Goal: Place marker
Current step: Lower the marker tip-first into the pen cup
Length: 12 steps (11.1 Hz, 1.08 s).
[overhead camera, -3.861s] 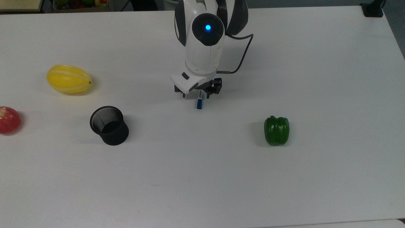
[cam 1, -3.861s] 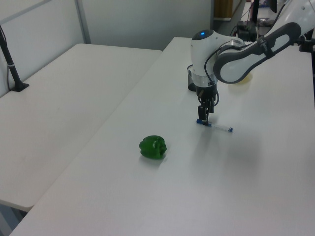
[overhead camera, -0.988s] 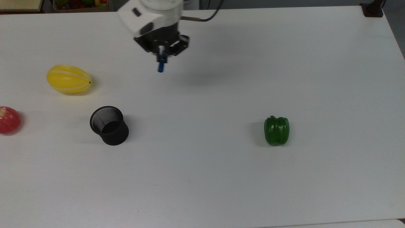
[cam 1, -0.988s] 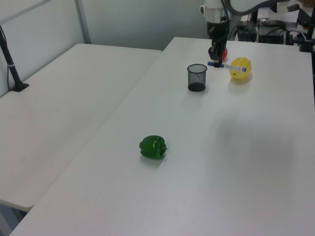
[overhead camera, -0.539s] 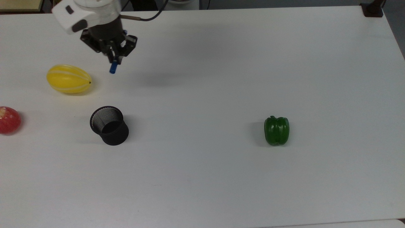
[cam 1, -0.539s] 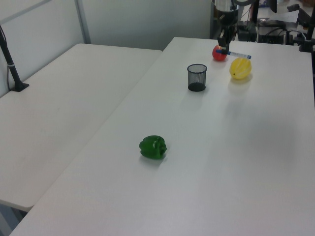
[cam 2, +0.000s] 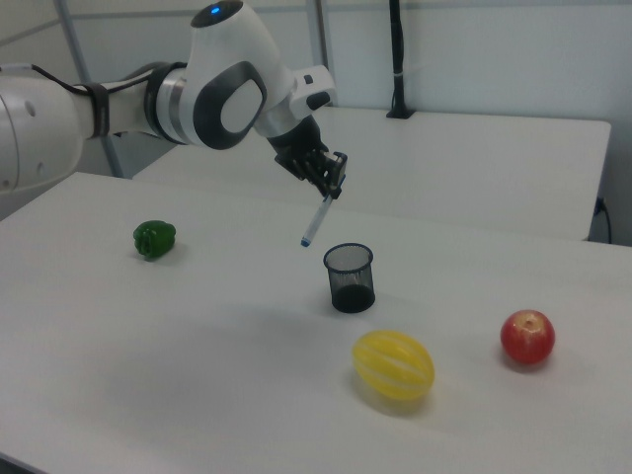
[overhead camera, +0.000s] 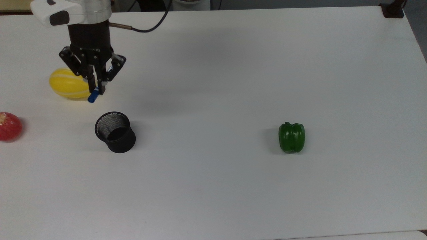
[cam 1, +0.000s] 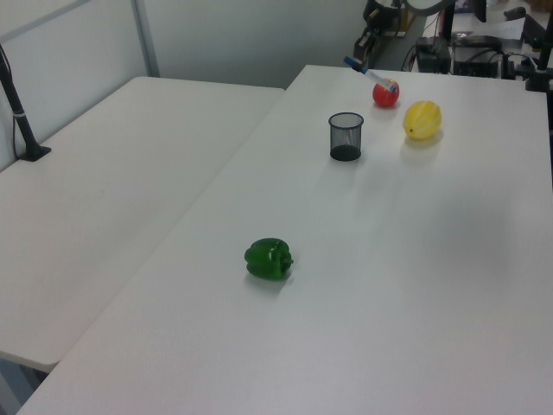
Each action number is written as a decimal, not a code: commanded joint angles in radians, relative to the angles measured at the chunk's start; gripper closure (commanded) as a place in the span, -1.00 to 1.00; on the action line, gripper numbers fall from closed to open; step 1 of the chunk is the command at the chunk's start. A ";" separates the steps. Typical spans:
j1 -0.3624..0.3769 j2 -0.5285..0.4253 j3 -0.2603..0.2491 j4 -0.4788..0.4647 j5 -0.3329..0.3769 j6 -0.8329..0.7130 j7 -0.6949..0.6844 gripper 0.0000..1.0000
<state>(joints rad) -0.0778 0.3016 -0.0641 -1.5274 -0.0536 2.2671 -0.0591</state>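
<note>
White arm (cam 2: 212, 99) tilted, marker (cam 2: 316, 220) aloft

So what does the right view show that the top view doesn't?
Right view: the marker's long white barrel, hanging tilted in the air with its blue end plug down, plus the arm's big white joints. Top view: a look straight down into the black mesh cup, and a black cable behind the gripper. Both: the gripper shut on the marker, the cup, green pepper, yellow melon and red apple.
</note>
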 commanded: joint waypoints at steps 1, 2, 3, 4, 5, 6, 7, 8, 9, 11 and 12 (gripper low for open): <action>-0.008 0.040 -0.005 -0.036 0.018 0.257 -0.005 0.80; -0.008 0.048 -0.005 -0.052 0.018 0.340 -0.005 0.80; -0.008 0.057 -0.005 -0.069 0.018 0.412 -0.002 0.79; -0.007 0.066 -0.005 -0.082 0.017 0.470 0.013 0.79; -0.007 0.073 -0.003 -0.086 0.017 0.495 0.016 0.79; -0.005 0.077 -0.003 -0.089 0.017 0.502 0.016 0.78; -0.003 0.100 -0.003 -0.088 0.015 0.505 0.018 0.78; -0.002 0.122 -0.003 -0.086 0.012 0.506 0.018 0.78; -0.002 0.135 -0.003 -0.088 0.009 0.521 0.018 0.78; 0.001 0.174 -0.003 -0.088 0.009 0.551 0.018 0.78; 0.003 0.180 -0.002 -0.089 0.011 0.564 0.018 0.78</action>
<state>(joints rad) -0.0866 0.4604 -0.0632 -1.6065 -0.0532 2.7812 -0.0516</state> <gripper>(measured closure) 0.828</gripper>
